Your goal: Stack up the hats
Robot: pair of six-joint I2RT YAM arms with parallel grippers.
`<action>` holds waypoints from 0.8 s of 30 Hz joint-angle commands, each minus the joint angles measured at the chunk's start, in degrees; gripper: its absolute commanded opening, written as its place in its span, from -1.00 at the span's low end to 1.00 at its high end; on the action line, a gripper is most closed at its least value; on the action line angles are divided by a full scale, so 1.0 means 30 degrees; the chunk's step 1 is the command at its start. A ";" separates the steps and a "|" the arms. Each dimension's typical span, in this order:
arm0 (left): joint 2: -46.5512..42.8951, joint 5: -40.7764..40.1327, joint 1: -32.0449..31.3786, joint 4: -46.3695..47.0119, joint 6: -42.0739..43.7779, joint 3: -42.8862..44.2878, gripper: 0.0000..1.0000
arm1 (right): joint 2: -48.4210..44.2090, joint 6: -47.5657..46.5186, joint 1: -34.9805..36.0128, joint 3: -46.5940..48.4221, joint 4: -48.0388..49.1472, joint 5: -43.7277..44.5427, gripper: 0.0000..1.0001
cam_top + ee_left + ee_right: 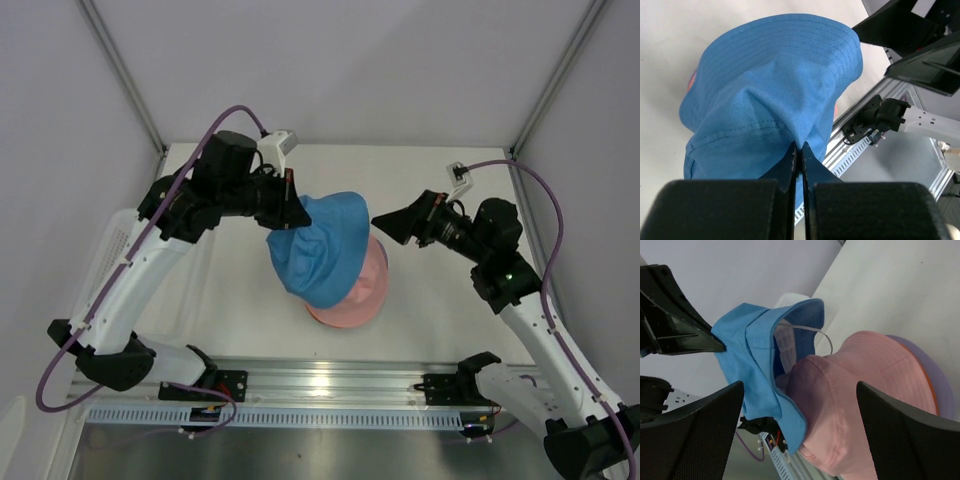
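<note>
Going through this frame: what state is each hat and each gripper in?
Blue hat: lifted, hanging partly over the pink hat, not seated.
Pink hat: top of the pile.
Orange hat: under the pink hat, only its edge shows.
Purple hat: bottom of the pile, brim showing.
Left gripper: shut on the blue hat.
Right gripper: open, empty, beside the hats.

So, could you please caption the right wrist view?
Left gripper holds the blue hat over the pink hat; right gripper open.
</note>
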 commanded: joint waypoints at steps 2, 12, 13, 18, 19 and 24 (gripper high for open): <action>0.0461 0.0576 -0.0910 0.1014 -0.0262 0.0457 -0.99 | -0.0125 0.0512 0.1355 -0.0239 0.1115 0.0614 0.93; 0.0990 0.0575 -0.2550 0.1893 -0.0878 -0.0390 -0.99 | -0.0653 0.0571 0.3056 -0.0679 0.1173 0.1522 0.69; 0.1077 0.0488 -0.2639 0.1922 -0.0907 -0.0479 -0.99 | -0.0682 0.0600 0.3085 -0.0737 0.1057 0.1610 0.55; 0.1312 0.0662 -0.2990 0.2332 -0.1025 -0.0802 -0.99 | -0.0682 0.0630 0.3144 -0.0972 0.0648 0.1699 -0.19; 0.1341 0.0692 -0.3050 0.2391 -0.1025 -0.0831 -0.99 | -0.0653 0.0601 0.3173 -0.0972 0.0443 0.1815 -0.57; 0.1751 -0.0856 -0.3372 0.1836 -0.0966 -0.0773 -0.90 | -0.0945 -0.0247 0.3173 -0.0593 -0.3239 0.4975 -1.00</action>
